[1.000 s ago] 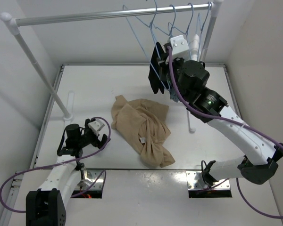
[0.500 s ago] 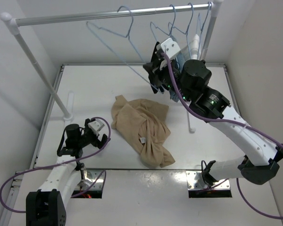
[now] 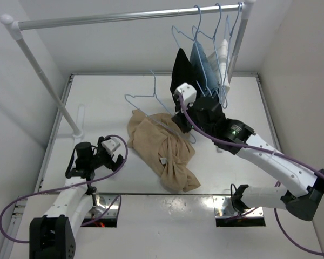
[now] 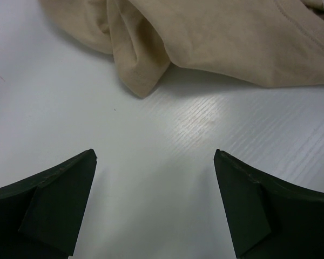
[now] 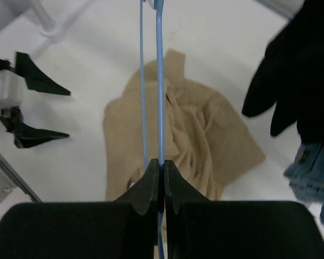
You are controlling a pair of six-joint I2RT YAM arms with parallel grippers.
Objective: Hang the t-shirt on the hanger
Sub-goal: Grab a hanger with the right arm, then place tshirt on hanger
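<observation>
Right end effector [image 5: 161, 174] is clamped on the hanger [image 5: 160, 81], whose wire hangs over the far edge of the t-shirt [image 3: 164, 148]. The shirt lies crumpled on the bench [image 3: 97, 97] (white label [image 3: 163, 160] showing). Left end effector [image 4: 156, 205], spread apart, sits low beside the shirt's left edge.

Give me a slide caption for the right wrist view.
The right gripper clamps the light-blue hanger over the crumpled tan t-shirt.

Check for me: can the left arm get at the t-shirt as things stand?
Probably yes. The left claw is open and faces the t-shirt, with only bare table between them and nothing blocking the way.
</observation>
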